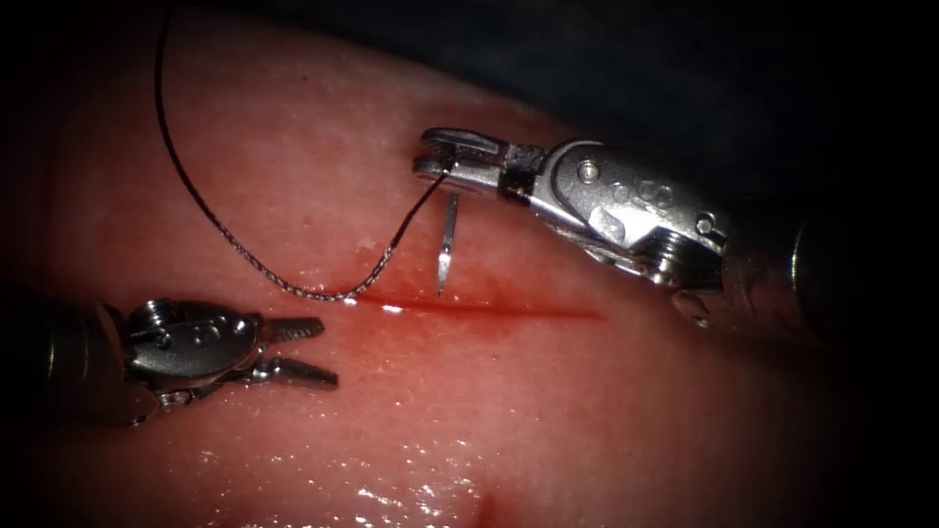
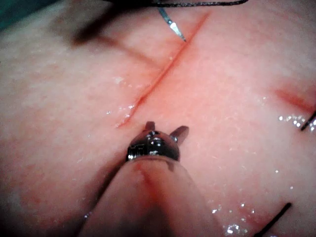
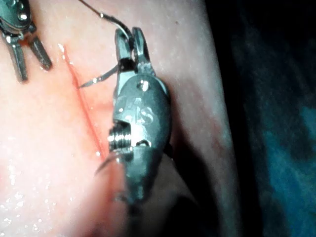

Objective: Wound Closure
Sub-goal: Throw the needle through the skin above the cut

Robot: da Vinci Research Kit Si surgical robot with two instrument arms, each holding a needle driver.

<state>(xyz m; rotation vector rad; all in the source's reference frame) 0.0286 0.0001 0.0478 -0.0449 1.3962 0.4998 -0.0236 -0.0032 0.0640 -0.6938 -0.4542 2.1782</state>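
Above the long red cut (image 1: 479,308) in the pale pink, wet slab of tissue (image 1: 293,176), I am holding the slim curved steel needle (image 1: 447,244) in my right end effector (image 1: 435,161), whose jaws are clamped on it near its thread end. Its body is hanging toward six o'clock, with the sharp tip just off the cut's upper edge; I judge it is not in the tissue. The dark braided thread (image 1: 196,196) is running from that clamp down toward seven o'clock, lying on the tissue beside the cut's left end, then rising toward eleven o'clock.

My left end effector (image 1: 313,352) is hovering at eight o'clock of the cut, on its left side, with its jaws parted and holding nothing.

I am judging the needle as light, stiff and slick, apt to swivel in the jaws unless taken on the body well back from the tip, never on the point. The thread is limp and may snag or fray if pinched hard. The tissue is looking soft, glistening and slippery, with red fluid (image 1: 430,337) pooling along the cut, so its edges may tear under a coarse bite.
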